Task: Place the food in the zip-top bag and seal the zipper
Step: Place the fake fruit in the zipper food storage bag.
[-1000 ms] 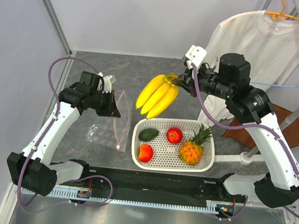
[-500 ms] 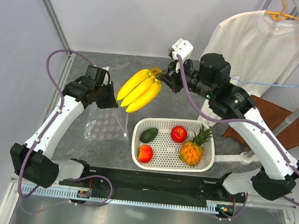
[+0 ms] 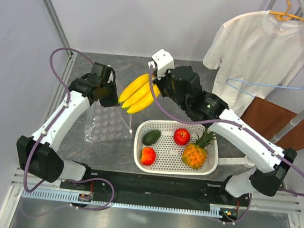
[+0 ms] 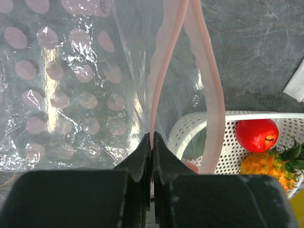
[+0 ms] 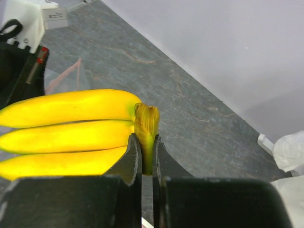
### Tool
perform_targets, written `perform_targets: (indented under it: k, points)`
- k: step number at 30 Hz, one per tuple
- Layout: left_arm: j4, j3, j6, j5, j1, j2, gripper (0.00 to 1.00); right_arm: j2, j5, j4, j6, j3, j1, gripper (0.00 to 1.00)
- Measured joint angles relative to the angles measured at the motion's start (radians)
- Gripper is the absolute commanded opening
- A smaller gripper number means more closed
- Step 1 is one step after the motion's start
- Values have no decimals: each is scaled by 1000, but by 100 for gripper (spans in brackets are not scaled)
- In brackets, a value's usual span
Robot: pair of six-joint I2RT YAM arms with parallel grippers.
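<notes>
Banana bunch [image 5: 66, 135] hangs clear of the table from the right gripper [image 5: 146, 142]. Its jaws are pinched narrow on the brownish stem, and the three yellow fruits stretch away to the left of the jaws in the wrist view. In the overhead view the banana tips end just beside the left gripper [image 3: 113, 99].

The left jaws are closed tight on one lip of the zipper [image 4: 164, 71], and that pinkish strip rises straight out from between the fingertips. The other lip bows out to the right of the jaws, so the mouth of the zip-top bag [image 4: 71, 95] gapes open. The bag's clear, dot-printed film spreads to the left of the jaws and trails down onto the grey table [image 3: 127, 63].

Past the bag's mouth, to the right of the left jaws, a white perforated basket [image 4: 228, 116] holds the red apple [image 4: 256, 134] and the pineapple [image 4: 263, 166]. From above, the avocado [image 3: 151, 137] and the red-orange fruit [image 3: 148, 155] also lie in it. All four fruits are well apart from both sets of jaws.
</notes>
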Motion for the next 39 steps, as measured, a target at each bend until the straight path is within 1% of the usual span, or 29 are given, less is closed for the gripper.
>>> perform_targets:
  k: [5, 12, 20, 24, 32, 39]
  points:
    - [6, 0, 1, 16, 3, 0, 2, 12, 52, 14, -1, -16, 5, 0]
    - [24, -2, 1, 77, 19, 0, 2, -17, 61, 37, 7, -21, 11, 0]
    - [49, -25, 0, 108, 49, -2, 2, -80, 115, 34, 62, -21, 18, 0]
    - [53, -25, -8, 127, 63, -2, 2, -84, 129, 30, 92, -21, 18, 0]
    - [53, -25, -22, 132, 61, 0, 2, -8, 150, 8, 152, 14, 21, 0]
    - [72, -25, -42, 132, 61, 0, 2, 74, 177, -11, 163, 16, 56, 0]
